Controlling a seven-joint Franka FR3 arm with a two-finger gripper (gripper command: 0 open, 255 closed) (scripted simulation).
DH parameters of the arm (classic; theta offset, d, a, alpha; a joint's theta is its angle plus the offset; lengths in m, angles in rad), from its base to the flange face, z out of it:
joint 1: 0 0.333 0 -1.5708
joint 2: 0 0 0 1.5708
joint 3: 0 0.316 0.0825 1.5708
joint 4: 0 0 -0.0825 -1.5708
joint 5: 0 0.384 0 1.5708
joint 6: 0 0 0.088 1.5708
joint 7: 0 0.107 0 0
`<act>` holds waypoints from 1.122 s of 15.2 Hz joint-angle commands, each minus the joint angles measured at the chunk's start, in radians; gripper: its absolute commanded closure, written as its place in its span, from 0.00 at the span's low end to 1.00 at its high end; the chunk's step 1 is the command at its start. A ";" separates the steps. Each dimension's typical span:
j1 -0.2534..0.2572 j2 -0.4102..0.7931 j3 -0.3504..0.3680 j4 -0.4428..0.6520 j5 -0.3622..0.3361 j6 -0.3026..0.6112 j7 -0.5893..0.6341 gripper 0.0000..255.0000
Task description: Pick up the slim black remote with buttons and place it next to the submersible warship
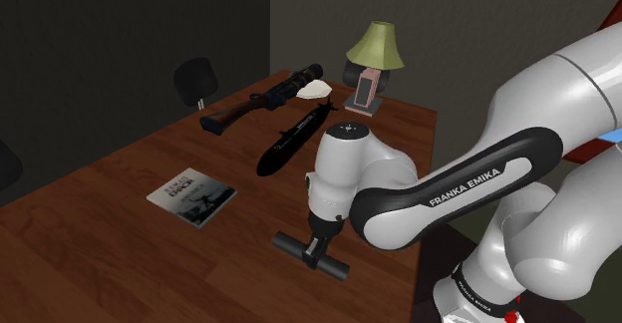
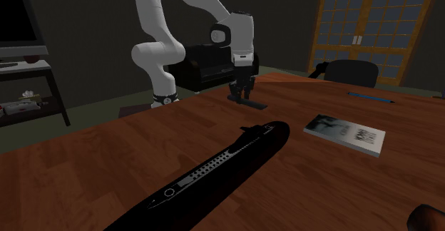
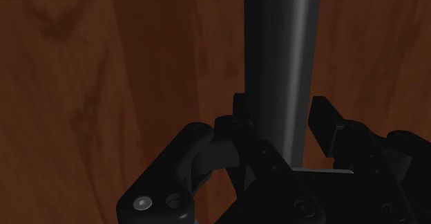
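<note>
Closest to you, in the wrist view, your gripper (image 3: 280, 112) has its two black fingers (image 3: 240, 115) set against the long sides of the remote (image 3: 280, 43), one on each flank, so the claw is pinching it. The remote's plain dark body runs straight out from between them over reddish-brown wood, and you cannot make out its buttons from here. In the shoulder view you see the white arm (image 1: 558, 92) bend down from the stand side, with the hand pointing straight down at the table (image 1: 110, 171). The remote lies crosswise under the fingertips as a slim black bar, close to the table's near edge. You cannot tell whether it rests on the wood or is just clear of it.

Farther along the table, toward the shoulder view's left, a thin book (image 1: 192, 195) with a grey cover lies flat, well apart from the remote. Beyond the hand, the submarine (image 1: 291, 142), long and black, lies on the wood with its length running away from you toward the far end; it too is well apart from the remote. Past it lie a dark long-barrelled weapon (image 1: 254, 102) and a small white object (image 1: 314, 91) just beside the weapon's far end. At the table's far end stand a lamp (image 1: 376, 45) with a yellow-green shade and a pink upright item (image 1: 365, 90) in front of it. A dark chair (image 1: 195, 79) stands behind the table's far side
</note>
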 commanded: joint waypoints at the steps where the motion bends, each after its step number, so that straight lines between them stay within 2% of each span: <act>1: 0.003 0.004 0.003 0.000 0.001 0.000 0.002 1.00; 17: 0.010 -0.161 -0.040 0.101 0.003 -0.264 0.002 1.00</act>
